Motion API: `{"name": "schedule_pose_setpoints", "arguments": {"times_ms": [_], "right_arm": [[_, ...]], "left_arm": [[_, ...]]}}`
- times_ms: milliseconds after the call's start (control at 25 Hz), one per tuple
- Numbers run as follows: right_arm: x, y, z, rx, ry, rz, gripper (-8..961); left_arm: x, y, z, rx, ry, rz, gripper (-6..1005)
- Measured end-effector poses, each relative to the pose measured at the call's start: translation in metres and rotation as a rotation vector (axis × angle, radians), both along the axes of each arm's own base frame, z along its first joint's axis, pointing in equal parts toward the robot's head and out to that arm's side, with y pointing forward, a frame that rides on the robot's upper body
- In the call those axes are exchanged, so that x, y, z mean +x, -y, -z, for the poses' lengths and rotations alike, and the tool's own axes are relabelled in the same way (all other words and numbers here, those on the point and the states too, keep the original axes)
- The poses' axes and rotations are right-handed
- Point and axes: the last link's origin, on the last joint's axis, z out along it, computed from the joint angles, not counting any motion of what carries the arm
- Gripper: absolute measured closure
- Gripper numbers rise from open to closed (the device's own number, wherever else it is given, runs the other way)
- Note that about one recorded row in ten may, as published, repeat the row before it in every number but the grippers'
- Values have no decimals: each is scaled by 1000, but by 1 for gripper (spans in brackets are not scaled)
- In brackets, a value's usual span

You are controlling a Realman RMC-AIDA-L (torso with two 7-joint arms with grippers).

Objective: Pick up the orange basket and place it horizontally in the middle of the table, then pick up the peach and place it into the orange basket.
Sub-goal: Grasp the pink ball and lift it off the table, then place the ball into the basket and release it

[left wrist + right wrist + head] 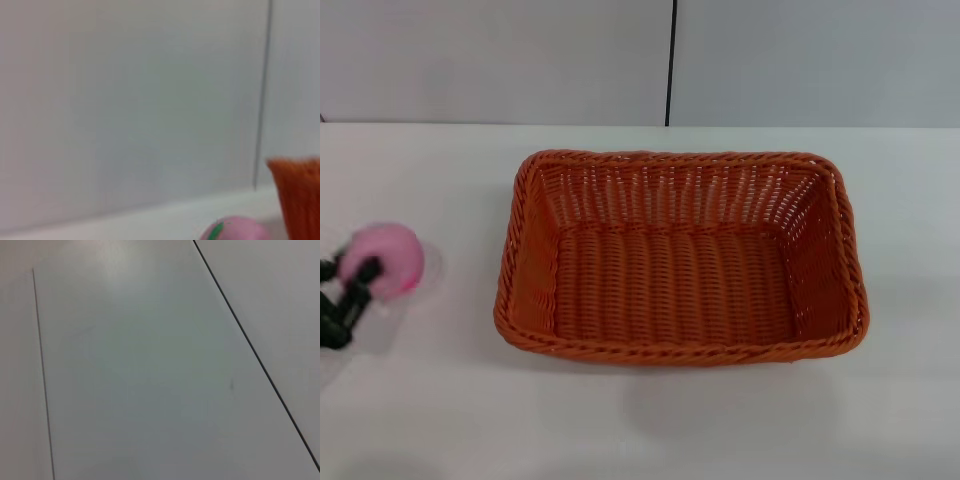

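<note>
A: Pale grey wall panels with a dark vertical seam [670,60] stand behind the wide plain white tabletop [650,420] you are looking down on.

B: Where is the basket?

A: You see the large rectangular orange woven basket [680,340] sitting upright near the middle of the tabletop, its long side running left to right, its braided rim complete and nothing inside it. Your left wrist view catches one blurred orange corner of it [297,195].

B: And the peach?

A: You find the small round pink toy peach [385,258] at the left edge of the head view, well apart from the basket's left wall. In your left wrist view its top shows low down, with the green leaf mark [216,231] on it.

B: Which gripper is on it?

A: Your left gripper [355,275]: its black fingers [365,270] lie against the front of the peach, one on each side, so it looks to be pinching the fruit. Whether the peach rests on the tabletop or is raised off it, you cannot tell.

B: The right gripper?

A: You do not see it anywhere; your right wrist view shows only grey wall panels [150,370] and their seams.
</note>
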Motion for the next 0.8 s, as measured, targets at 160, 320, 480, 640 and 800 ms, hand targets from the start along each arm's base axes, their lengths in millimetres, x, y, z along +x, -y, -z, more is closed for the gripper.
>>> {"name": "schedule_pose_setpoints", "arguments": {"times_ms": [160, 320, 480, 640, 800], "right_arm": [[-2, 0, 0, 0, -5, -13, 440], [-3, 0, 0, 1, -7, -20, 442], [-5, 0, 1, 1, -11, -33, 441], [-8, -3, 3, -7, -15, -49, 441], [-11, -4, 8, -9, -40, -72, 440]], "left_arm": [[11, -4, -12, 46, 32, 74, 732], [30, -11, -16, 47, 72, 194, 754], [55, -21, -14, 26, 122, 331, 774], [82, -36, 1, -43, 180, 451, 804], [103, -53, 27, -156, 209, 497, 840]]}}
